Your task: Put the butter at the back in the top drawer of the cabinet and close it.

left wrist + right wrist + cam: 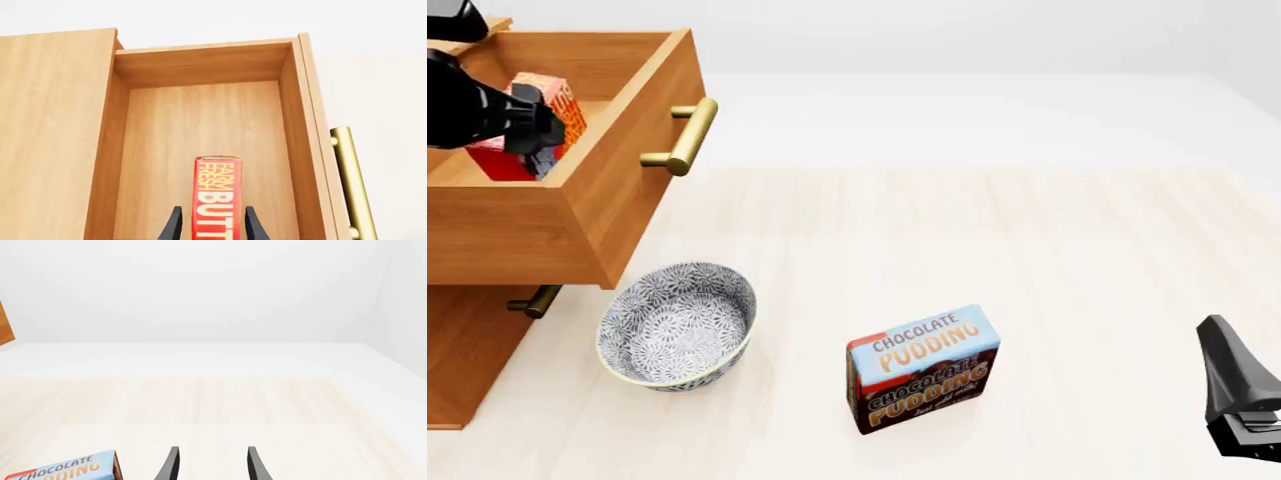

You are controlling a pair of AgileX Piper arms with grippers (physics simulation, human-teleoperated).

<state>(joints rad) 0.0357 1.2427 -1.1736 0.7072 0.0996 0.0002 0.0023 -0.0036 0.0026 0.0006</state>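
The top drawer [614,190] of the wooden cabinet [467,370] is pulled open, its brass handle [685,136] facing the table. The red and orange butter [545,112] is inside the drawer. In the left wrist view the butter [217,197] stands between my left gripper's [213,226] fingers, over the drawer floor [200,125]. The fingers are spread as wide as the right ones, with small gaps to the box. My right gripper [212,466] is open and empty, low at the table's front right [1234,380].
A patterned bowl [677,325] sits on the table just in front of the cabinet. The Chocolate Pudding box [924,368] stands near the table's front middle and shows in the right wrist view [63,470]. A lower drawer's handle [531,300] shows under the open drawer.
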